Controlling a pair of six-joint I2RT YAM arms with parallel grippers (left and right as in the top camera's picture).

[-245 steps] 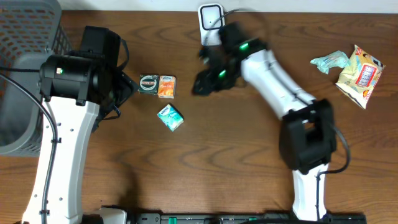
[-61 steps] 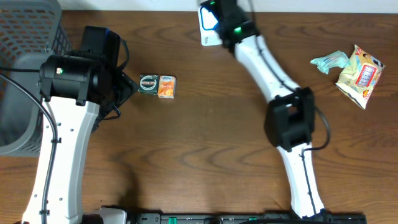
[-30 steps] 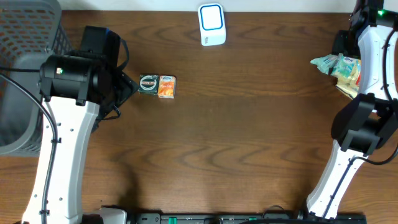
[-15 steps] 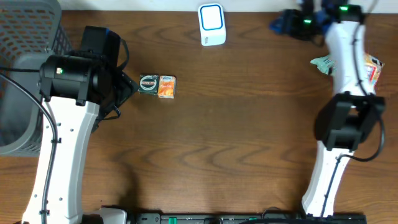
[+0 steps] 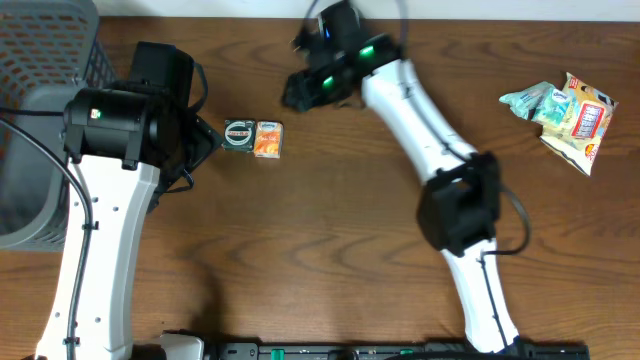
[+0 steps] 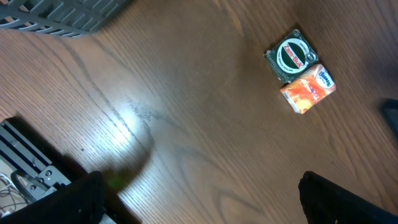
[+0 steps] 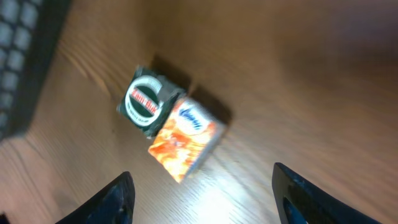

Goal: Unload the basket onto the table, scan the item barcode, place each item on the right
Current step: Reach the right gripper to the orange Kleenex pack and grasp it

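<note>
Right fingers [image 7: 118, 200] hang spread and empty, orange box [image 7: 185, 138] ahead between them; left fingers [image 6: 348, 202] wide open.

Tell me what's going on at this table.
The right hand is open and empty, pointed at a green box and an orange box that lie side by side, touching. The left hand is open and empty too, next to the same pair. Neither box is picked up at this moment. A few snack packets lie at the far right.
</note>
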